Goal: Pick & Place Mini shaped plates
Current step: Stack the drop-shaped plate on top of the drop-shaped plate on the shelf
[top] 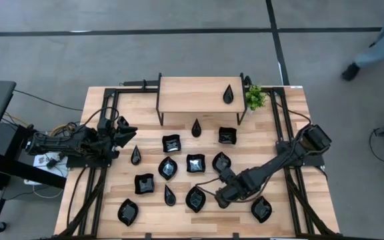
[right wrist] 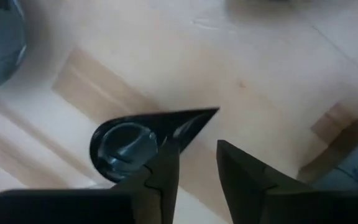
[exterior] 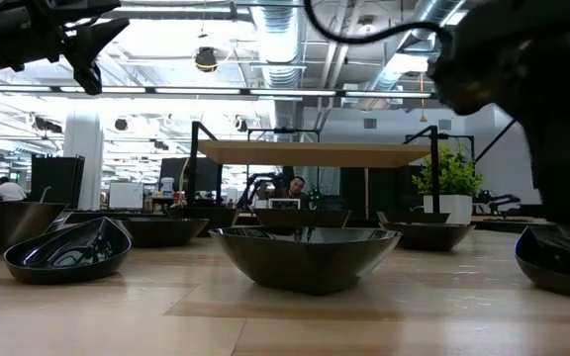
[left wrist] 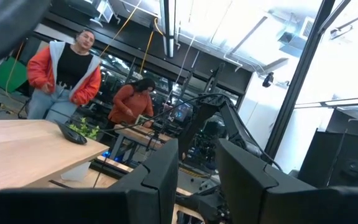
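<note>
Several glossy black mini plates lie on the wooden table (top: pixel 105 200): squares (top: pixel 195 163), leaf ovals (top: pixel 168 168) and teardrops (top: pixel 135 155). One teardrop (top: pixel 228 94) rests on the raised wooden shelf (top: pixel 192 93). My right gripper (top: pixel 221 196) is low over the near part of the table, open, at the right end of a pointed plate (top: pixel 195 199). In the right wrist view (right wrist: pixel 194 155), one finger (right wrist: pixel 165 158) overlaps this plate (right wrist: pixel 135 140) near its pointed end and the other (right wrist: pixel 241 165) stands over bare wood. My left gripper (top: pixel 124 131) waits raised at the table's left, open (left wrist: pixel 197 168). My right gripper comes at the pointed plate from above, slanting from the table's right. One finger is over the rim (right wrist: pixel 179 127) beside the pointed end and the other is outside it. The plate lies flat on the table. I cannot tell whether the finger touches it.
A small green plant (top: pixel 255 98) stands at the shelf's right end. Black frame rails (top: pixel 285 127) run along the table's sides. Another leaf plate (top: pixel 261 209) lies just on the near side of my right arm. People stand in the room beyond the table (left wrist: pixel 67 68).
</note>
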`<state>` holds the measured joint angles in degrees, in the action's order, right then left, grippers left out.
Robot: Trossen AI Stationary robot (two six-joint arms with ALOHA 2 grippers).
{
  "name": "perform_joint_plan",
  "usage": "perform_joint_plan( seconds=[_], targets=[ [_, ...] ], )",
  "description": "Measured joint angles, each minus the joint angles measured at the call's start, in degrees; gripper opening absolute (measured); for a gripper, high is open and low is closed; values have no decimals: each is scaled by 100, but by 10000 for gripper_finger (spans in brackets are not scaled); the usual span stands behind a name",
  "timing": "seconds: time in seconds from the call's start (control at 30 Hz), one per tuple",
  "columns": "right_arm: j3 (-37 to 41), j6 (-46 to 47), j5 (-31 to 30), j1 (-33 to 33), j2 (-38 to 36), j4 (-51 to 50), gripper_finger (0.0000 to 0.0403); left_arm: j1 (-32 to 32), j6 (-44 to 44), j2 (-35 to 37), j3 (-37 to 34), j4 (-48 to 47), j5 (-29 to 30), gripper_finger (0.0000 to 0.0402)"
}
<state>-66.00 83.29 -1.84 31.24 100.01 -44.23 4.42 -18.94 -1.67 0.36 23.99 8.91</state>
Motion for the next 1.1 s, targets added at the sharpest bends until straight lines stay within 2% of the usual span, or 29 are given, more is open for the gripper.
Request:
perform_joint_plan(
  seconds=[0.2,0.57,0.73,1.1],
  targets=[
    [0,660,-550,240,-231,-3,120,0,0,0,0,12,0,112],
    [116,1728,-1032,664,-138,29,121,-1,0,0,0,52,0,112],
    [402,1813,-1141,688,-138,575,121,0,0,0,-1,54,0,112],
    [446,1864,-1325,700,-134,631,120,-2,-107,0,0,93,0,112]
  ],
)
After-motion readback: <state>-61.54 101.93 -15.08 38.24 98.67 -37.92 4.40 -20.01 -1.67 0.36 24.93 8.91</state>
